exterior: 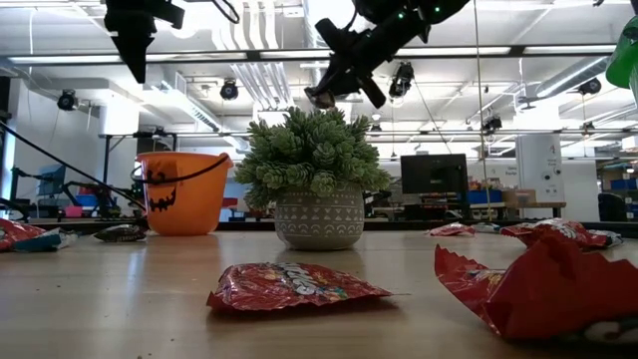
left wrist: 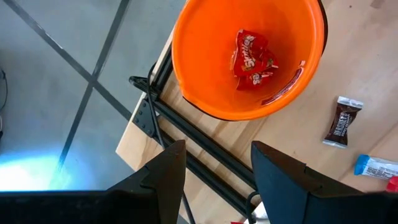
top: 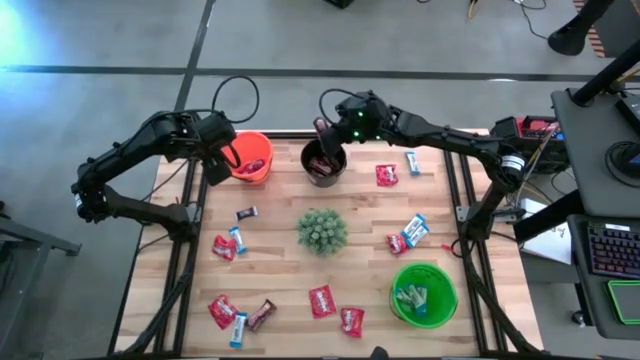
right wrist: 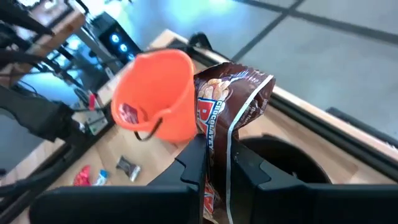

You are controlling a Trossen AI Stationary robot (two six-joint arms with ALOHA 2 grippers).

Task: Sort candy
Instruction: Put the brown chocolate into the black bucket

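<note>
Overhead, the left gripper (top: 222,152) hovers beside the round orange bucket (top: 251,156), and the right gripper (top: 325,140) hangs over the dark bucket (top: 324,163); crinkly red candy (top: 322,300) lies scattered on the plank table (top: 280,270). At table level, the spiky plant (exterior: 312,150) sits in a patterned pot. The left wrist view shows its fingers (left wrist: 165,180) spread, empty, above glossy red wrappers (left wrist: 252,56) (inside the orange bucket). The right wrist view shows its fingers (right wrist: 189,165) pinching a shiny brown wrapper (right wrist: 227,99).
</note>
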